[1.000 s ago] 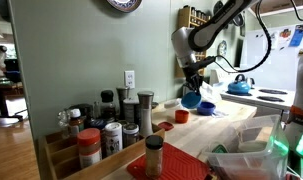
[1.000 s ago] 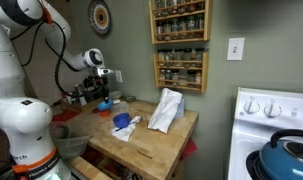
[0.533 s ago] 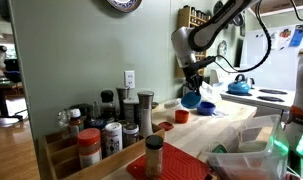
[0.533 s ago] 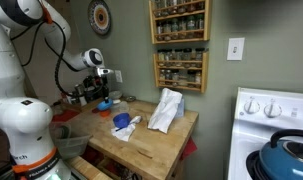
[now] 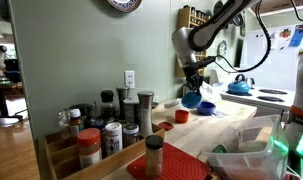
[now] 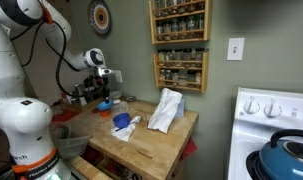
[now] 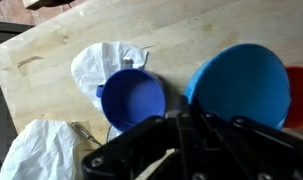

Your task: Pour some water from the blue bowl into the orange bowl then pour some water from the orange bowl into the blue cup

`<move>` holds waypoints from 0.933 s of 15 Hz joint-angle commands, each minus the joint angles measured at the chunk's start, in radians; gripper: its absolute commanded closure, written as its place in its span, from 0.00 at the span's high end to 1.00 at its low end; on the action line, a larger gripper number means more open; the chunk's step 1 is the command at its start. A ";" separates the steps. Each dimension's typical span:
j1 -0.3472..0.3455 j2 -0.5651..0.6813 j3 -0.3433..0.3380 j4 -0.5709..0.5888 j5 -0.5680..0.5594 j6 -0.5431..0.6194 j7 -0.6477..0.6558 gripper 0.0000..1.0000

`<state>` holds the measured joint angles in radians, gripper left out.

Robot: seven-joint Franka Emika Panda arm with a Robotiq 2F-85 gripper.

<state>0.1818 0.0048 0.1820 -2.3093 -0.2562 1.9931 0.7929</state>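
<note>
I have the gripper (image 7: 186, 128) pressed together on the near rim of the blue bowl (image 7: 241, 85), though the dark of the wrist view hides the fingertips where they meet it; in an exterior view the blue bowl (image 5: 191, 100) hangs just under the gripper (image 5: 195, 84), lifted clear of the wooden table (image 5: 226, 125); I cannot tell whether it is level or tipped, nor see any water in it; the orange bowl (image 7: 301, 95) lies just past the blue bowl's right rim in the wrist view, partly covered by it and cut by the frame; from outside the orange bowl (image 5: 180, 116) sits on the wood below the blue bowl, a little toward the camera; the blue cup (image 7: 131, 100) stands just beside the blue bowl on the other side, a thin strip of wood between them, resting on a crumpled white wrapper (image 7: 103, 62); a white bag (image 7: 36, 150) lies farther from the blue bowl, near the table's edge; beyond the blue bowl, toward the top of the wrist view, the wood is bare out to its edge; the spice jars (image 5: 111, 125) stand well apart from the blue bowl; the kettle (image 5: 240, 86) sits behind it.
</note>
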 commanded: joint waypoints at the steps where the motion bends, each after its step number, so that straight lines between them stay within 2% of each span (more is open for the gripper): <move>1: -0.014 -0.018 -0.015 -0.020 0.062 0.021 -0.079 0.01; 8: -0.041 -0.045 -0.043 -0.059 0.212 0.098 -0.309 0.01; 14: -0.076 -0.107 -0.084 -0.170 0.309 0.215 -0.664 0.01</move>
<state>0.1222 -0.0361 0.1176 -2.3887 -0.0113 2.1439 0.2991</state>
